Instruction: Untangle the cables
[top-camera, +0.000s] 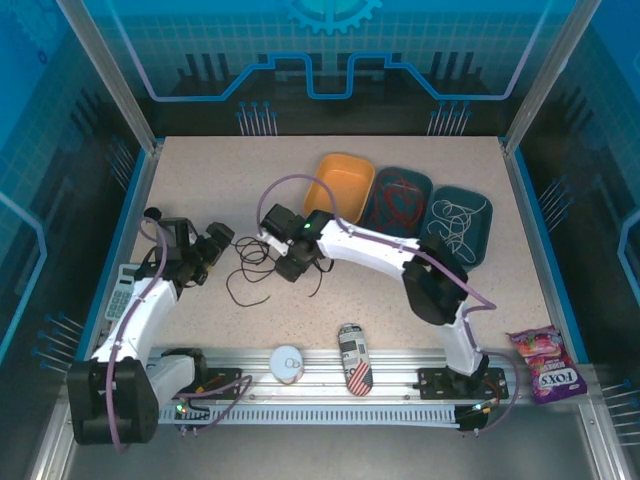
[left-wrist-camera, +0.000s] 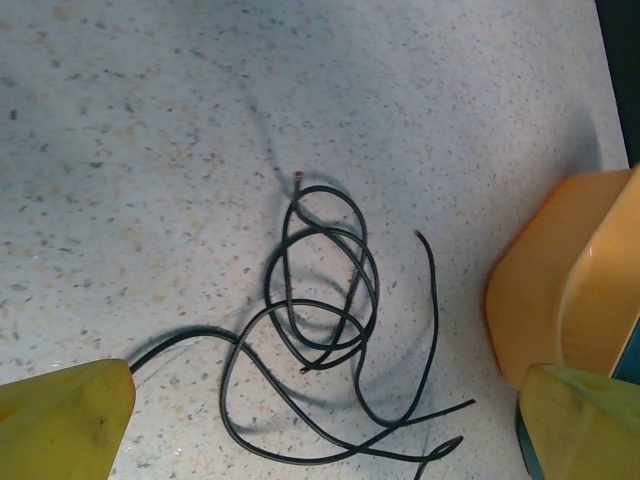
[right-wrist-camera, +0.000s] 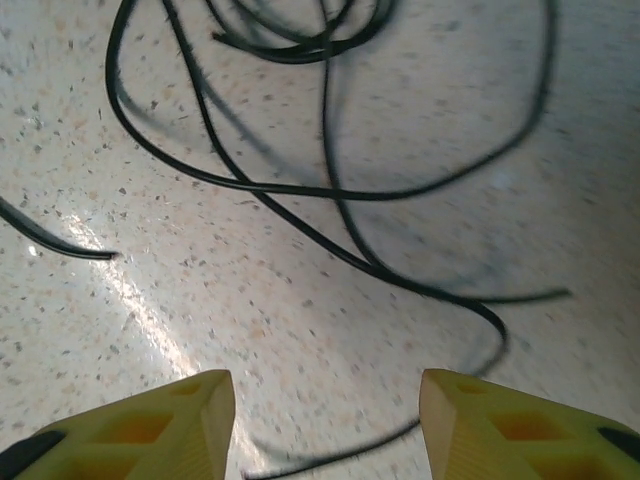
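On the table, just beneath my right gripper, black cables lie tangled; its jaws stand parted, empty; left gripper gapes wide nearby; I'd pinch one free end and pull slowly outward.

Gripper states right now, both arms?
Left gripper: open, holding nothing.
Right gripper: open, empty, above the black cable.

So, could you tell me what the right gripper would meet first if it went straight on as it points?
Probably the black cables just ahead of the right gripper, then the table; depth is unclear.
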